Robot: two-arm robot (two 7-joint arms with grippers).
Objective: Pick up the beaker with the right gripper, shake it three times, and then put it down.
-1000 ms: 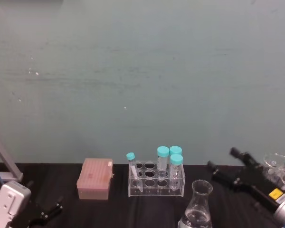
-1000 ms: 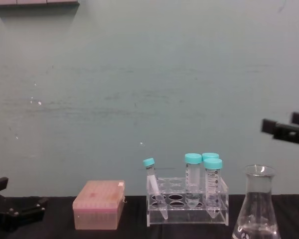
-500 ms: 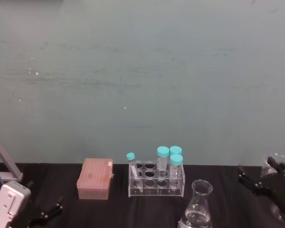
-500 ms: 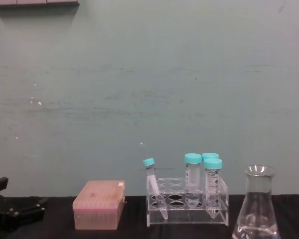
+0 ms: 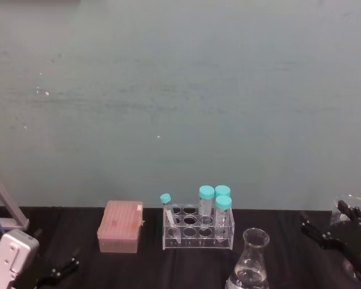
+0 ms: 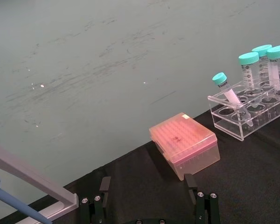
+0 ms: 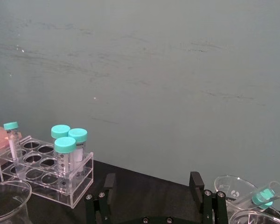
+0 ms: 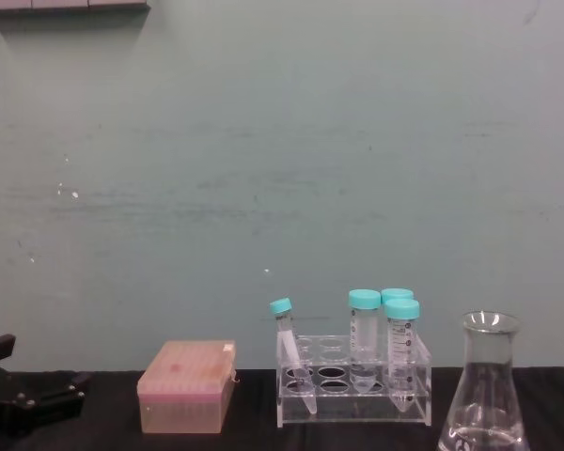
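The beaker point(image 5: 251, 260) is a clear conical flask with a little liquid in it. It stands upright on the black table in front of the tube rack, low at the right in the chest view point(image 8: 487, 395). My right gripper point(image 5: 325, 221) sits low to the beaker's right, apart from it. In the right wrist view its fingers are spread, the right gripper point(image 7: 152, 186) is open and holds nothing, and the beaker's rim point(image 7: 7, 198) shows at a corner. My left gripper point(image 5: 57, 269) rests open at the table's near left point(image 6: 148, 186).
A clear tube rack point(image 5: 198, 227) with several teal-capped tubes stands mid-table, and a pink tip box point(image 5: 120, 226) to its left. Glassware holding a teal-capped tube point(image 7: 252, 196) lies close by the right gripper. A pipette stand point(image 5: 3, 208) is at the far left.
A second ago the right gripper reached higher and further in over the table. It has drawn back and down to the right edge and has held still for the last half second.
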